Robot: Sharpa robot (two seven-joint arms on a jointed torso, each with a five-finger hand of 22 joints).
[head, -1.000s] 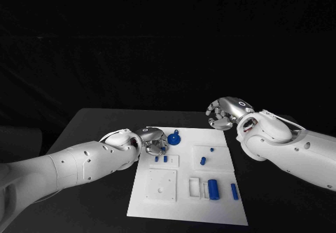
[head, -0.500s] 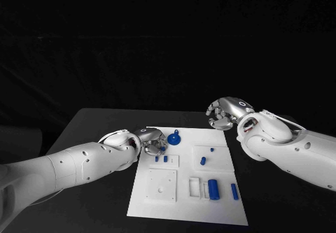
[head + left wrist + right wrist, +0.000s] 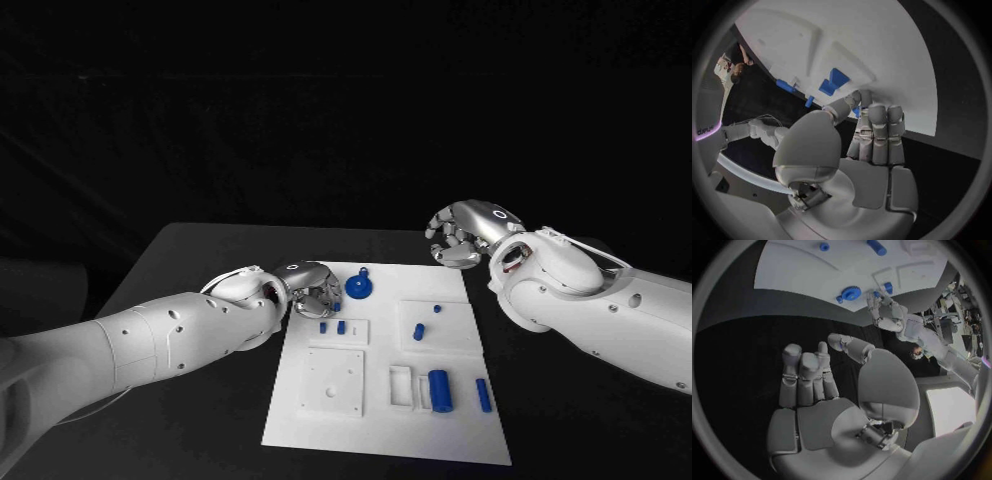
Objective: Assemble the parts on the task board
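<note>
The white task board [image 3: 389, 425] lies mid-table. My left hand [image 3: 296, 288] hovers over its far left corner, next to the blue gear [image 3: 359, 288] and just beyond two short blue pegs [image 3: 330, 327] standing in a small plate. In the left wrist view the thumb and fingertips [image 3: 873, 112] sit beside a sliver of a small blue part [image 3: 855, 112] right by those pegs [image 3: 833, 82]. My right hand [image 3: 464, 233] hangs above the board's far right corner, fingers curled in, holding nothing. The right wrist view shows the gear [image 3: 851, 293] and my left hand [image 3: 886, 312].
Two small blue pegs [image 3: 420, 331] stand on the board's right half. A thick blue cylinder [image 3: 438, 390] and a thinner one [image 3: 483, 394] lie near the front right, beside white frames [image 3: 400, 385]. A square white plate [image 3: 333, 380] sits front left.
My left hand's fingers have drawn slightly back from the gear toward the board's left edge. The right arm has not moved.
</note>
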